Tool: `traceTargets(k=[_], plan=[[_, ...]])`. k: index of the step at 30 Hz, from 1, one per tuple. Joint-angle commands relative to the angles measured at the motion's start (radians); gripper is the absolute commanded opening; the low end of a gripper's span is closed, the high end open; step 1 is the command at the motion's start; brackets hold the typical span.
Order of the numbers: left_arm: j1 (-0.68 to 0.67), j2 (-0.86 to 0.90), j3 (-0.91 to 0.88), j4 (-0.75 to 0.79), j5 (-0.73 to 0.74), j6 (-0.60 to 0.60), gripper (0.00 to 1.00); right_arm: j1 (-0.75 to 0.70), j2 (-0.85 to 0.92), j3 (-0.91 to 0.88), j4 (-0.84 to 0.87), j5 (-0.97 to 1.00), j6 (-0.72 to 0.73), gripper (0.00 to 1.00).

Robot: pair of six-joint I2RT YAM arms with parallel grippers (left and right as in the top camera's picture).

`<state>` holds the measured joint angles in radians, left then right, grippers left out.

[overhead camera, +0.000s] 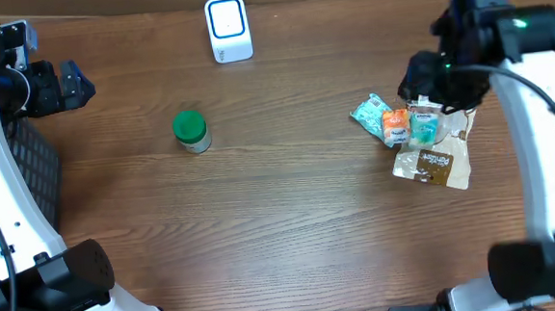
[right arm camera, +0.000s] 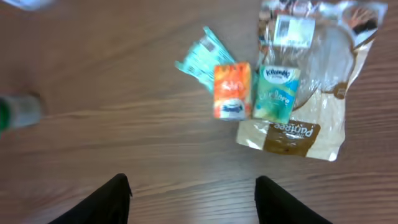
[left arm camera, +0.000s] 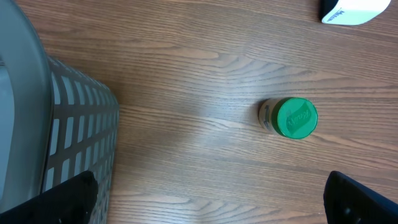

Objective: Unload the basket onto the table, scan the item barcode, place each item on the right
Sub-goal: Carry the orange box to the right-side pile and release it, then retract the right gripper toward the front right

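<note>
Hovering right gripper: fingers spread, holding nothing.
Left gripper: spread, empty.
Risk: orange packet lies just beside green packet; closing may pinch both.

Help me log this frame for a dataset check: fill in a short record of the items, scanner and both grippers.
scanner: white with blue face, far side, centre
jar: green lid, upright, alone left of centre
right-side items: teal packet, orange pack, Kleenex pack lying on brown bag
left gripper: open, empty, near grey basket
right gripper: open, empty, above the packs
</note>
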<state>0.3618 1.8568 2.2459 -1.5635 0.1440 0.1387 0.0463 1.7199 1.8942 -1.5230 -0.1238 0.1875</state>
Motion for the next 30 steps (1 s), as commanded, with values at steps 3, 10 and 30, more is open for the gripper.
traceTargets(k=[3, 10, 30], plan=[[-0.002, -0.013, 0.016, 0.001, -0.003, 0.019, 1.00, -0.001, -0.267, 0.043, -0.050, -0.035, -0.017, 0.67], [-0.002, -0.013, 0.016, 0.001, -0.003, 0.019, 1.00, -0.001, -0.465, 0.043, -0.171, -0.035, -0.017, 1.00], [-0.002, -0.013, 0.016, 0.001, -0.003, 0.019, 0.99, -0.001, -0.590, -0.067, 0.170, 0.024, -0.040, 1.00]])
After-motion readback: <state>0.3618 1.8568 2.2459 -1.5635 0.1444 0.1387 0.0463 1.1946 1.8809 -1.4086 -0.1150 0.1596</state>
